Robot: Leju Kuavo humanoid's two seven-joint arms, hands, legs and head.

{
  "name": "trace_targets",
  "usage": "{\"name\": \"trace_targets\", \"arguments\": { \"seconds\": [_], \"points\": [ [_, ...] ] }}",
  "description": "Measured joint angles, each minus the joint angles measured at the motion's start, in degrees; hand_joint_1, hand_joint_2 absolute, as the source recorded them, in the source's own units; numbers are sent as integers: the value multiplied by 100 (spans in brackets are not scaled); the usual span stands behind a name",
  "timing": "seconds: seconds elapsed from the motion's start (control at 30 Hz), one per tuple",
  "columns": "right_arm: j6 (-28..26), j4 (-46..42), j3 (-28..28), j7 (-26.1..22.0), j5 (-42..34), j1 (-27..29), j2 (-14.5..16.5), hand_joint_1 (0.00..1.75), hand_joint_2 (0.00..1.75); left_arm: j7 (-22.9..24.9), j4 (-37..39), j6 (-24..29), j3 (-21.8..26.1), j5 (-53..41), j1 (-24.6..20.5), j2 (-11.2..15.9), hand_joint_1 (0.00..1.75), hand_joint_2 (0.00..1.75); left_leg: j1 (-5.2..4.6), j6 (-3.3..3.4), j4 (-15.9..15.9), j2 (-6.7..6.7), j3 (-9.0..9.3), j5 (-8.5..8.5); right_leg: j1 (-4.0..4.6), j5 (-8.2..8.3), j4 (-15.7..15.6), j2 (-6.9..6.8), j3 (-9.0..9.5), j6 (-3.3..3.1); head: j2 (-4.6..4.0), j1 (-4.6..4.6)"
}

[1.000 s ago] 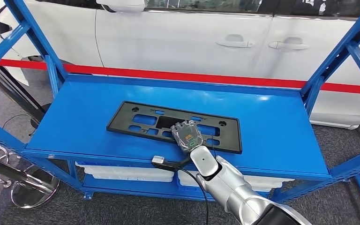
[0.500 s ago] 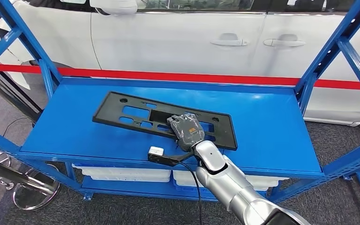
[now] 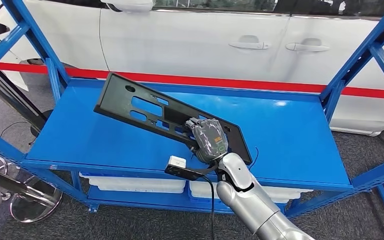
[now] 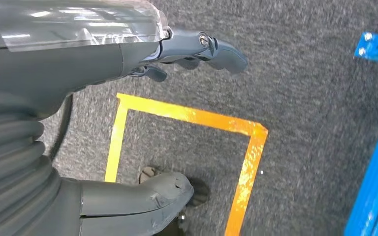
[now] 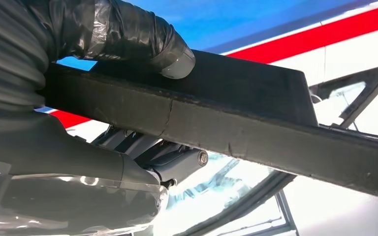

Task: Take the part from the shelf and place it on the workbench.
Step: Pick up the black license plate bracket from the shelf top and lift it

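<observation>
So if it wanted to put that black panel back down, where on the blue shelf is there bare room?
The blue shelf is bare right of the right hand, out to the upright, and along the front left edge. The raised black panel crowds the middle.

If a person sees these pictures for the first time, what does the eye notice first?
First, the long black part, tilted up off the blue shelf, held by the right hand near its middle. Behind the shelf stands a white car behind a red barrier belt. The left hand hangs over grey carpet with yellow tape.
</observation>
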Motion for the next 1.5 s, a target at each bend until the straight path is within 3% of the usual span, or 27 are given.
{"name": "trace_targets", "arguments": {
  "seconds": [0.07,0.1,0.17,0.23,0.3,0.37,0.43,0.47,0.53,0.6,0.7,0.77,0.8,0.87,0.9,0.93,0.97,1.0,1.07,1.13,1.23,1.27,1.33,1.4,1.43,1.47,1.5],
  "points": [
    [-5,-35,0,-43,-69,-9,-7,164,175,-13,0,-111,7,-10,-4,0,0,175,-14,-37,8,-10,20,-30,22,300,-735,4,344,-57,0,0],
    [-14,-56,0,-98,-141,-10,-11,164,175,-27,0,-156,10,-15,-5,0,0,175,-21,-64,10,-11,18,-37,38,346,-942,5,432,-81,0,0],
    [-46,-139,-7,-378,-498,10,-21,164,175,-78,0,-223,14,-34,-1,0,0,175,-26,-125,1,-9,7,-38,65,323,-1038,9,451,-121,0,0],
    [-23,-382,-38,-991,-1380,101,-29,164,175,-154,0,-260,19,-56,4,2,0,175,-7,-190,41,-3,-5,-106,40,340,-1085,4,477,-181,0,-1],
    [194,-843,-75,-1701,-2632,277,-30,164,175,-224,0,-275,27,-66,1,8,0,175,6,-241,442,4,-172,-365,10,357,-1137,-15,512,-241,0,-2],
    [690,-1448,-105,-2163,-3873,523,-48,164,175,-262,0,-277,38,-66,6,22,0,175,5,-276,1176,7,-517,-695,16,347,-1136,-30,519,-274,0,-2],
    [1476,-2143,-141,-2422,-5066,829,-112,164,175,-280,0,-258,63,-55,25,32,0,175,5,-286,1576,8,-734,-753,27,324,-1117,-37,522,-287,0,-2],
    [1906,-2491,-156,-2505,-5588,975,-154,164,175,-287,0,-243,80,-42,37,33,0,175,4,-277,1467,8,-697,-623,32,309,-1105,-35,528,-288,0,-2],
    [2593,-3134,-180,-2588,-6329,1197,-239,164,175,-298,0,-214,121,-11,51,39,0,175,-4,-220,762,10,-379,-221,38,273,-1084,-26,556,-275,0,-2],
    [2974,-3655,-214,-2614,-6659,1347,-329,164,175,-307,0,-194,161,10,50,50,0,175,-34,-157,170,11,-97,-20,57,249,-1064,-17,563,-238,0,-1],
    [3349,-4204,-268,-2630,-6827,1540,-454,164,175,-319,0,-161,210,38,61,59,0,175,-52,-95,5,6,-28,-19,67,251,-1065,-13,549,-152,0,-2],
    [3656,-4486,-289,-2643,-6884,1625,-511,164,175,-327,0,-138,237,43,62,59,0,175,-22,-29,-55,12,-4,20,65,138,-948,-13,516,-94,0,0],
    [3795,-4614,-293,-2648,-6909,1655,-536,164,175,-331,0,-130,250,42,57,57,0,175,-3,2,-82,17,7,38,59,-7,-738,-13,430,-66,0,0],
    [4043,-4830,-290,-2629,-7003,1723,-586,164,175,-339,0,-119,275,44,51,57,0,175,-1,28,-86,23,7,47,25,-391,-16,-13,106,-18,0,0],
    [4166,-4910,-280,-2609,-7058,1766,-612,164,175,-341,0,-118,294,47,51,57,0,175,-2,30,-80,25,5,50,8,-523,329,-14,-55,2,0,0],
    [4289,-4976,-266,-2593,-7089,1809,-639,164,175,-335,0,-117,311,51,51,57,0,175,-1,30,-71,26,3,53,-8,-554,513,-15,-141,17,0,0],
    [4401,-5022,-242,-2597,-7063,1846,-661,164,175,-321,0,-117,326,54,51,57,0,175,0,27,-59,26,2,55,-24,-471,478,-17,-119,27,0,0],
    [4490,-5060,-207,-2622,-6972,1876,-681,164,175,-301,0,-117,340,55,48,57,0,175,1,21,-46,23,2,52,-40,-298,220,-20,15,32,0,0],
    [4535,-5115,-111,-2731,-6606,1930,-707,164,175,-253,0,-112,358,43,35,57,0,175,-8,-12,-8,11,-8,35,-52,56,-558,-21,406,22,0,1],
    [4452,-5136,-11,-2852,-6198,1993,-746,164,175,-206,0,-91,369,-2,17,58,0,175,-28,-68,27,0,-37,29,-39,190,-975,-11,589,-15,0,0],
    [4417,-5110,96,-3077,-5855,2055,-877,164,175,-166,0,-63,370,-85,0,63,0,175,-17,-171,39,-2,-70,34,-21,239,-1006,-9,550,-128,0,0],
    [4424,-5099,126,-3140,-5809,2060,-915,164,175,-161,0,-61,370,-101,-3,65,0,175,-7,-199,110,1,-101,-55,-24,272,-1025,-18,533,-181,0,0],
    [4440,-5087,179,-3203,-5769,2070,-965,164,175,-155,0,-59,370,-120,-14,73,0,175,5,-239,582,8,-272,-459,-29,347,-1057,-40,474,-267,0,-1],
    [4447,-5077,219,-3229,-5727,2082,-1008,164,175,-148,0,-59,370,-136,-22,85,0,175,6,-260,1316,9,-510,-908,-3,415,-1051,-48,376,-300,0,-1],
    [4432,-5072,231,-3235,-5676,2090,-1031,164,175,-144,0,-59,370,-149,-23,90,0,175,5,-258,1540,9,-546,-1011,14,453,-1043,-51,321,-306,0,-1],
    [4406,-5068,237,-3237,-5607,2097,-1056,164,175,-140,0,-58,370,-163,-24,94,0,175,1,-245,1550,9,-473,-1006,31,490,-1034,-52,265,-308,0,-1],
    [4375,-5063,240,-3236,-5530,2103,-1082,164,175,-137,0,-56,370,-180,-27,98,0,175,-3,-220,1325,9,-283,-907,46,527,-1023,-51,212,-306,0,0]
  ]
}}
